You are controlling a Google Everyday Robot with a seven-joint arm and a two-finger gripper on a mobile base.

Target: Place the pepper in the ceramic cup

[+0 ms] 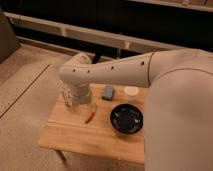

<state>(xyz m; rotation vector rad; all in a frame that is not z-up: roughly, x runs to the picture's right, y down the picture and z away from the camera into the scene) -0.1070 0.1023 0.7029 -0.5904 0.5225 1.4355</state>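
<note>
The pepper [89,117] is a slim orange-red chili lying on the wooden table [75,135], left of centre. The ceramic cup [131,91] is a small white round cup standing at the back of the table, right of the pepper. My gripper [79,104] hangs below the thick white wrist over the table's back left part. It is just left of and above the pepper, and mostly hidden by the arm. The cup is well to its right.
A wide black bowl [126,120] sits right of the pepper, in front of the cup. A small grey-blue block [108,92] lies left of the cup. A pale upright object [67,97] stands by the gripper at the table's back left. My arm crosses above the table's back.
</note>
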